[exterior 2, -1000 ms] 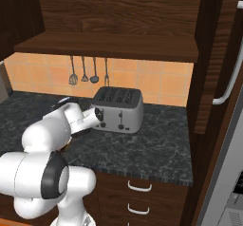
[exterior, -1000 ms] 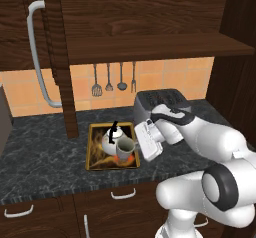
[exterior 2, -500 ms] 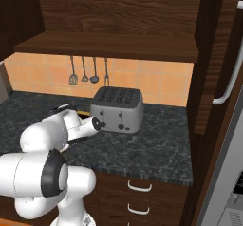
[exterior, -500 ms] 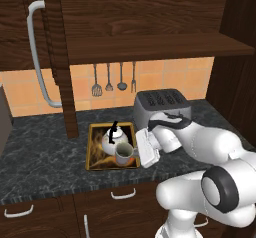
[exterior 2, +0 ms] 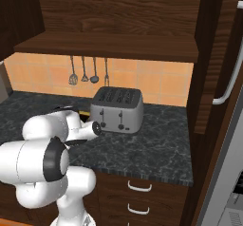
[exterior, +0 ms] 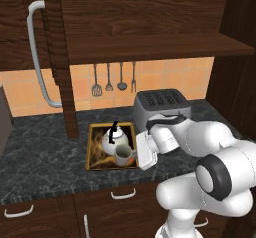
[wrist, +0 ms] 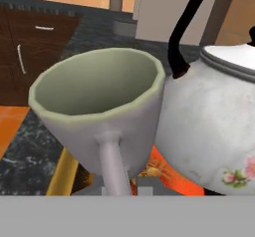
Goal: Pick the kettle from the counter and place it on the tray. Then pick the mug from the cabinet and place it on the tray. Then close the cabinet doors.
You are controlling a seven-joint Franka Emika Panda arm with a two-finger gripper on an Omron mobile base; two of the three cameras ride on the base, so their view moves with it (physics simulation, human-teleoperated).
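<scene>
Your tray (exterior: pixel 90 152) is crowded: kettle (exterior: pixel 115 139) and mug (exterior: pixel 123 155) touch, no gap between. Toaster (exterior: pixel 161 104) blocks the right side. Counter (exterior: pixel 45 162) left of tray is open.

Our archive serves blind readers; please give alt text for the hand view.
An off-white mug fills the near foreground, its handle toward the camera, right beside a white floral kettle with a black arched handle. Both are over the gold-rimmed tray.

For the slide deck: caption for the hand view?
Hand holds the mug by its handle beside the kettle, over the tray.
</scene>
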